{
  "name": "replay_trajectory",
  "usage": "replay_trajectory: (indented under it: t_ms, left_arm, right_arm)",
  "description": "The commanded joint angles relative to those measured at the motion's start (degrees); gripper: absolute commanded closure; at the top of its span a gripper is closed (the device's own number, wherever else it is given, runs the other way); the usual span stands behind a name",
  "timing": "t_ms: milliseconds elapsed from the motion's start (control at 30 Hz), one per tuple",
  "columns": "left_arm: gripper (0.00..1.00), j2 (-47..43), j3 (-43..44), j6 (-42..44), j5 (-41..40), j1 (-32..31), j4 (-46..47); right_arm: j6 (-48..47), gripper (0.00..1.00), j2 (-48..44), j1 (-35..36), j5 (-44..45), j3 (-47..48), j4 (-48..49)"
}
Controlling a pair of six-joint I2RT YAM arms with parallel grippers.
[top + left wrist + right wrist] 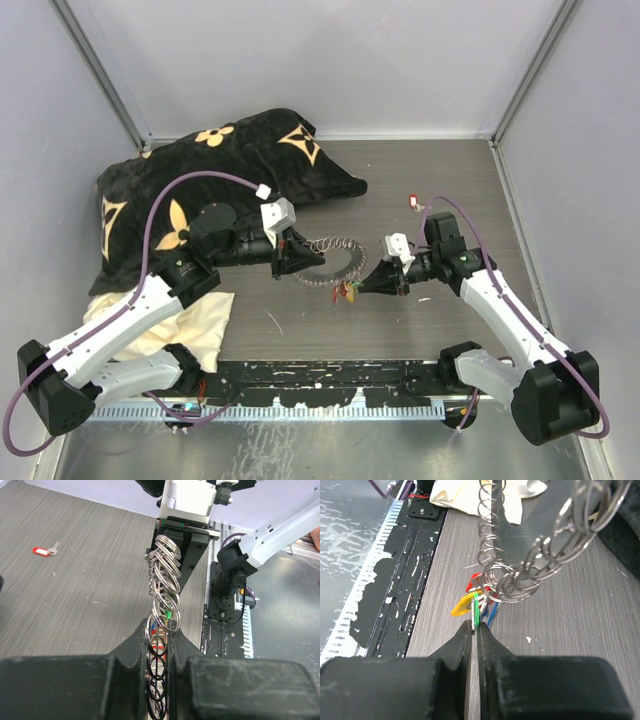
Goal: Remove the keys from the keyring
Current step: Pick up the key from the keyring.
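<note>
Left end effector (160,631) pinches keyring (165,575); right end effector (474,626) pinches green key (476,608); four keys (463,606) hanging, one loose red key (42,551).

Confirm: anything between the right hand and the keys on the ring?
Nothing visible. The right hand pinches the green key hanging from the keyring; the other keys bunch just beside it. The left hand grips the keyring's other end.
</note>
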Motion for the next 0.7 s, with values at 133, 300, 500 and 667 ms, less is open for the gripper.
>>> replay_trajectory:
  t_ms: [133, 300, 500, 667]
  left_arm:
    - [1.00, -0.5, 3.5, 3.2, -2.2, 0.2, 0.2]
    - [1.00, 0.0, 3.8, 3.5, -2.1, 0.2, -0.1]
    - [1.00, -0.1, 3.4, 3.3, -2.9, 0.2, 0.6]
    - [1.00, -0.3, 1.6, 1.2, -5.3, 0.2, 4.5]
  right_arm:
    - [-0.7, 0.93, -1.6, -1.3, 1.3, 5.4, -3.9]
    - [9.1, 0.94, -0.9, -1.5, 6.3, 5.0, 2.5]
    - [5.9, 0.96, 0.2, -1.4, 7.2, 6.3, -1.5]
    - [5.3, 0.94, 0.5, -0.8, 5.7, 5.9, -1.9]
